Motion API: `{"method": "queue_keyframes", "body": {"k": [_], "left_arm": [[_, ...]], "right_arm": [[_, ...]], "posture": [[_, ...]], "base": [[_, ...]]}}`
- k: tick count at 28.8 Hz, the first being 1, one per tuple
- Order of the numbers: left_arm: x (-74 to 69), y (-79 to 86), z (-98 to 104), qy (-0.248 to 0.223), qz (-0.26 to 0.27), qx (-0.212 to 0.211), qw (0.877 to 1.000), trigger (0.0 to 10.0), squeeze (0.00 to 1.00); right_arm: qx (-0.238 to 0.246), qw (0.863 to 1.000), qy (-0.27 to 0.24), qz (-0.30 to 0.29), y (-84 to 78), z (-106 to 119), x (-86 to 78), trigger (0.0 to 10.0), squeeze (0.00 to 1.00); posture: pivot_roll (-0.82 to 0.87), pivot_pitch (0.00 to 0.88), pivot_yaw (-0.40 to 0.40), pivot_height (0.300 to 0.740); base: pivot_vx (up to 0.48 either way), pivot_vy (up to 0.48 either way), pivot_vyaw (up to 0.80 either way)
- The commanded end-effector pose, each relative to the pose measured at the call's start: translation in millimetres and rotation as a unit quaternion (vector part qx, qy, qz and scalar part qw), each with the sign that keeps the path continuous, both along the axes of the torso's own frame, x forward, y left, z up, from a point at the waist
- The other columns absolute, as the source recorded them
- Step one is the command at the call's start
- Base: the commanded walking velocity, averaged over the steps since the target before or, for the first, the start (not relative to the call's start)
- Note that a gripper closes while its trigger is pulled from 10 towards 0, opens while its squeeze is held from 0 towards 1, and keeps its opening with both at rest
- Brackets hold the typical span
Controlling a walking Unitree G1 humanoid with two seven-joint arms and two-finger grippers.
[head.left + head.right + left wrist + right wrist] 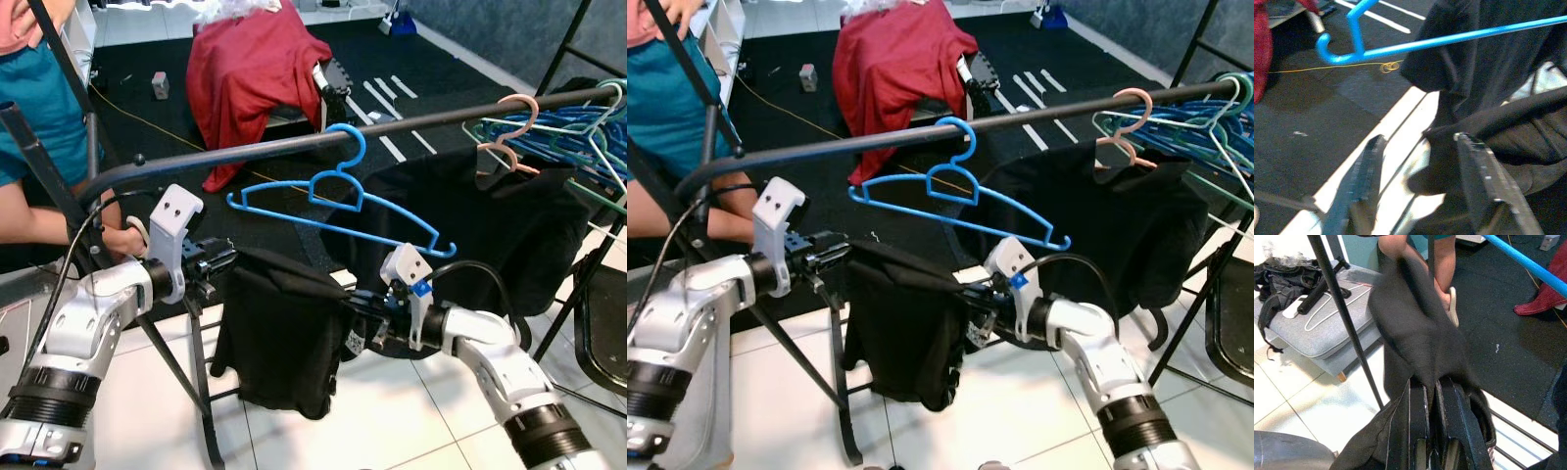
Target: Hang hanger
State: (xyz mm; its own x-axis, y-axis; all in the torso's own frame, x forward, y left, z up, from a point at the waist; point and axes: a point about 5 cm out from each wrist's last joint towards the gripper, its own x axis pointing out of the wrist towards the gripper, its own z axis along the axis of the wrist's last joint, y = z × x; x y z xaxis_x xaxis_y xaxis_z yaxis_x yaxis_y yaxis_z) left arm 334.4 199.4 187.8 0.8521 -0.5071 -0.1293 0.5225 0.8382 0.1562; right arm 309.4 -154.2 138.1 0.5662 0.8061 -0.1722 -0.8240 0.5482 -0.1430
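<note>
The blue hanger (338,201) hung near the rail's (294,145) middle, light and stiff, best gripped by its hook, while the right pincer (1431,401) clamped the limp black garment (279,328) and the left pincer (1420,186) stood apart.

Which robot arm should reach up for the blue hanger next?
Probably the left. The right gripper is pinched shut on the black garment, so it is busy. The left gripper is open beside the cloth, holding nothing, below the blue hanger that hangs tilted on the rail.
</note>
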Motion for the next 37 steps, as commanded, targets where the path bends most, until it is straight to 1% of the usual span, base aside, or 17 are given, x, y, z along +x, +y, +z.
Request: {"method": "queue_keyframes", "body": {"k": [1,3,4,9,11,13,15,16,18,19,20,22,23,24,25,27,37], "left_arm": [[0.9,18.5,3,-0.009,0.039,0.018,0.999,10.0,0.86],[0.9,18.5,3,-0.009,0.039,0.018,0.999,10.0,0.86],[2.1,25.4,1,-0.002,0.062,0.03,0.998,10.0,0.0],[-5.8,37.4,-25,0.072,0.072,0.091,0.991,10.0,0.0],[-13.7,24.8,-31,0.095,0.018,0.061,0.993,10.0,0.0],[-25.5,10.3,-39,0.124,-0.057,0.062,0.989,10.0,0.0],[-25.5,10.3,-39,0.124,-0.057,0.062,0.989,10.0,0.0],[-31.7,2.7,-43,0.135,-0.092,0.06,0.985,10.0,0.0],[-38.9,-13.6,-42,0.138,-0.139,0.014,0.981,10.0,0.0],[-38.9,-13.6,-42,0.138,-0.139,0.014,0.981,10.0,0.0],[-41.6,-20.9,-40,0.137,-0.157,-0.003,0.978,10.0,0.0],[-41.6,-20.9,-40,0.137,-0.157,-0.003,0.978,10.0,0.0],[-43.7,-25.9,-39,0.136,-0.171,-0.011,0.976,10.0,0.0],[-43.7,-25.9,-39,0.136,-0.171,-0.011,0.976,10.0,0.0],[-43.8,-29.9,-40,0.129,-0.173,-0.006,0.976,10.0,0.0],[-43.7,-32.4,-40,0.125,-0.173,-0.001,0.977,10.0,0.0],[-53.5,-44.4,-24,0.117,-0.23,-0.046,0.965,10.0,0.0]], "right_arm": [[0.004,0.999,-0.033,-0.003,-3.4,8,3.5,0.0,0.0],[0.004,0.999,-0.033,-0.003,-3.4,8,3.5,0.0,0.0],[0.005,0.999,-0.04,-0.002,-3.5,10,4.6,0.0,0.0],[0.006,0.999,-0.051,0.002,-0.9,16,6.4,0.0,0.0],[0.009,0.998,-0.055,0.001,-0.3,19,7.1,0.0,0.0],[0.049,0.997,-0.051,-0.005,1.8,27,8.7,0.0,0.0],[0.049,0.997,-0.051,-0.005,1.8,27,8.7,0.0,0.0],[0.092,0.995,-0.043,-0.006,3.9,34,9.5,0.0,0.0],[0.241,0.969,0.012,0.051,9.7,55,2.8,0.0,0.0],[0.241,0.969,0.012,0.051,9.7,55,2.8,0.0,0.0],[0.301,0.945,0.049,0.115,10.5,66,-6.4,0.0,0.0],[0.301,0.945,0.049,0.115,10.5,66,-6.4,0.0,0.0],[0.342,0.922,0.078,0.164,9.7,74,-13.6,0.0,0.0],[0.342,0.922,0.078,0.164,9.7,74,-13.6,0.0,0.0],[0.36,0.907,0.093,0.195,6.5,79,-16.6,0.0,0.0],[0.371,0.898,0.101,0.213,4.2,83,-18.1,0.0,0.0],[0.359,0.912,0.076,0.185,-1.1,86,-5.4,0.0,0.0]], "posture": [[-0.09,0.15,-0.005,0.74],[-0.09,0.15,-0.005,0.74],[-0.09,0.15,-0.007,0.74],[-0.09,0.15,-0.008,0.74],[-0.09,0.148,-0.008,0.74],[-0.09,0.144,-0.004,0.74],[-0.09,0.144,-0.004,0.74],[-0.09,0.144,-0.004,0.74],[-0.1,0.139,0.001,0.74],[-0.1,0.139,0.001,0.74],[-0.1,0.137,0.004,0.74],[-0.1,0.137,0.004,0.74],[-0.1,0.137,0.004,0.74],[-0.1,0.137,0.004,0.74],[-0.1,0.132,0.004,0.74],[-0.1,0.132,0.004,0.74],[-0.09,0.121,0.0,0.74]], "base": [[0.0,0.0,0.0],[0.0,0.0,0.0],[0.0,0.0,0.0],[0.0,0.0,0.0],[0.0,0.0,0.0],[0.0,0.0,0.0],[0.0,0.0,0.0],[0.0,0.0,0.0],[0.0,0.0,0.0],[0.0,0.0,0.0],[0.0,0.0,0.0],[0.0,0.0,0.0],[0.0,0.0,0.0],[0.0,0.0,0.0],[0.0,0.0,0.0],[0.0,0.0,0.0],[0.0,0.0,0.0]]}}
